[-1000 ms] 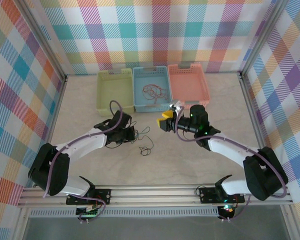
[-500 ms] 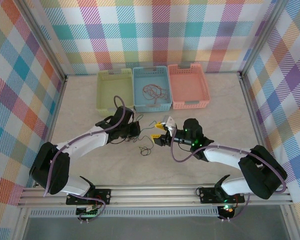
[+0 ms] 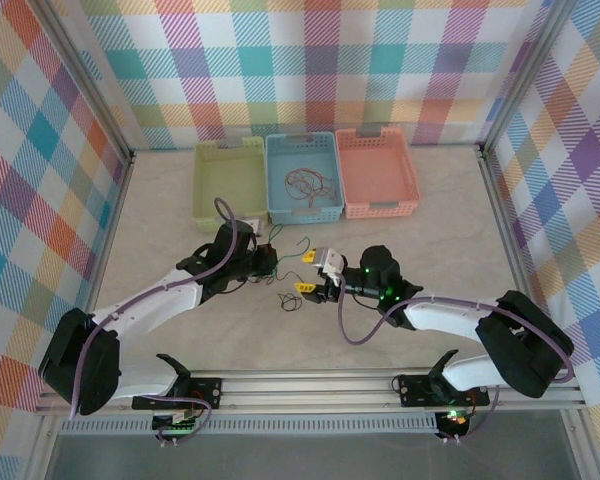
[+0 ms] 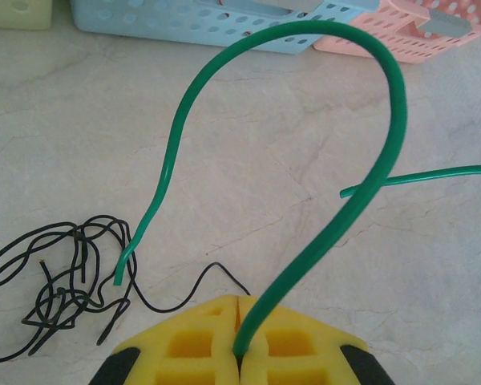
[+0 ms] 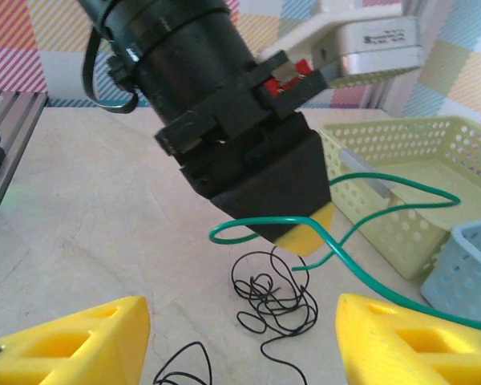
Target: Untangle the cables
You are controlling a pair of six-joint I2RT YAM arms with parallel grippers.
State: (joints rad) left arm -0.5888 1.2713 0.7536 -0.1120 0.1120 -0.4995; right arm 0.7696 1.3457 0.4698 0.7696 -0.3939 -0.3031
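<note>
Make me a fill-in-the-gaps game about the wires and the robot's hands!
The left gripper pinches a cable coloured ___.
The right gripper has its jaws ___.
The tangled cable lying on the table is coloured ___.
The basket holding the reddish cables is coloured ___.
Missing words: green, open, black, blue.

The blue basket (image 3: 305, 216) holds reddish-brown cables (image 3: 305, 182). Left of it is a lime basket (image 3: 230, 190), right of it a pink basket (image 3: 378, 170). In front of it, a green cable (image 4: 389, 120) and a black cable (image 4: 64, 277) show against the beige, veined table (image 3: 160, 220). The walls (image 3: 320, 60) are pastel plaid.
</note>
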